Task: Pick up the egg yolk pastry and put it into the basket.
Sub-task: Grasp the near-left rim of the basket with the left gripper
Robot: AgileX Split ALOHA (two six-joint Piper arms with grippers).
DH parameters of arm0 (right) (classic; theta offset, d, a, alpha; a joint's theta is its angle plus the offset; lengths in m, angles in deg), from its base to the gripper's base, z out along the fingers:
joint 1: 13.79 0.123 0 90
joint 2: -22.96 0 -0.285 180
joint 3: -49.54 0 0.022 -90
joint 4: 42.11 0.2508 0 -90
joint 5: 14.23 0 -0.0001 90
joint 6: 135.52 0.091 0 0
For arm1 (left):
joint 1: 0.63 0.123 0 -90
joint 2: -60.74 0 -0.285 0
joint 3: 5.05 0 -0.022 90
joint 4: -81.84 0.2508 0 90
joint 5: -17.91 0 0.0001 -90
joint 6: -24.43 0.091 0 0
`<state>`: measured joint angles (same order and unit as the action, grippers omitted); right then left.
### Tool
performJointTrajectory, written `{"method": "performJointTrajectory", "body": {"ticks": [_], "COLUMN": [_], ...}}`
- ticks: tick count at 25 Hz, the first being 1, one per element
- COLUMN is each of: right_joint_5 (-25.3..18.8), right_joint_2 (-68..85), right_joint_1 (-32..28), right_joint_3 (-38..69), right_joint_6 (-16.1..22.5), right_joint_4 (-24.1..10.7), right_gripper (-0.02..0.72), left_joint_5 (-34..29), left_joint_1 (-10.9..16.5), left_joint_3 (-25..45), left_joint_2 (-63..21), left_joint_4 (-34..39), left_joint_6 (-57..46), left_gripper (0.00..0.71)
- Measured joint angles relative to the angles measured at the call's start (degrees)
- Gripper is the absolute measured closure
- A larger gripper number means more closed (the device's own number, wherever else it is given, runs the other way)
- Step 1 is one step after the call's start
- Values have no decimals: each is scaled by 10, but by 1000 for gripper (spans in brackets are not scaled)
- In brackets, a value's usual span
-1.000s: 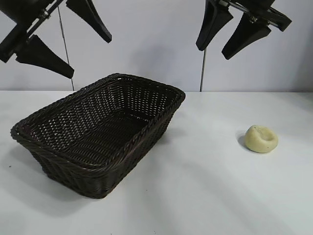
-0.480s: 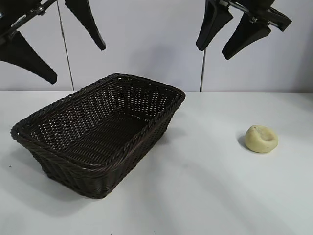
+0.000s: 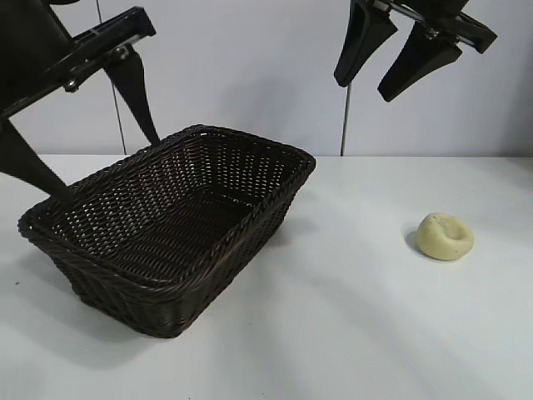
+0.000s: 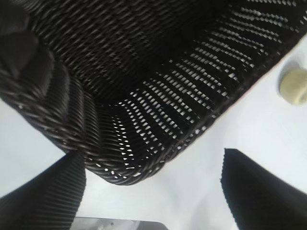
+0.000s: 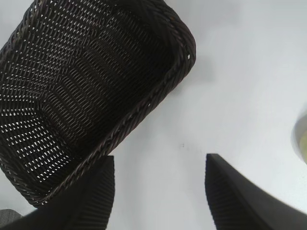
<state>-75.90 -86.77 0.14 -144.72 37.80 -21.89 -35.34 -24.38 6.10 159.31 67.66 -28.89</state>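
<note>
The egg yolk pastry (image 3: 445,236), a small pale yellow lump with a dimpled top, lies on the white table to the right of the basket (image 3: 250,218). The dark brown wicker basket sits left of centre with nothing inside. My left gripper (image 3: 110,171) hangs open over the basket's near left end, holding nothing. In the left wrist view the left gripper (image 4: 152,153) straddles a corner of the basket (image 4: 124,177), with the pastry (image 4: 295,86) far off. High at the back, my right gripper (image 3: 362,90) is open and empty. Its wrist view shows the right gripper (image 5: 159,157), the basket (image 5: 144,108) and the pastry's edge (image 5: 302,139).
The white table (image 3: 350,317) stretches in front of and between the basket and the pastry. A pale wall with a thin vertical cable (image 3: 343,125) stands behind.
My left gripper has come down and swung toward the basket's near left end, staying open. The right gripper, the basket and the pastry have not moved.
</note>
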Motion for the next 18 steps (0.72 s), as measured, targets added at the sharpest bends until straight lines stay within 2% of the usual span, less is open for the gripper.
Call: {"method": "performJointTrajectory", "body": {"ticks": [3, 8, 18], "right_joint_5": [0, 0, -2], "right_joint_2": [0, 0, 0], "right_joint_1": [0, 0, 0], "right_joint_3": [0, 0, 0], "right_joint_6": [0, 0, 0], "right_joint_4": [0, 0, 0], "right_gripper": [290, 290, 290], "left_joint_5": [-3, -13, -1], "left_joint_1": [0, 0, 0], "left_joint_3": [0, 0, 7], "left_joint_2": [0, 0, 0], "left_joint_4": [13, 66, 89], "left_joint_6": [-49, -72, -107], "left_gripper": [144, 144, 144]}}
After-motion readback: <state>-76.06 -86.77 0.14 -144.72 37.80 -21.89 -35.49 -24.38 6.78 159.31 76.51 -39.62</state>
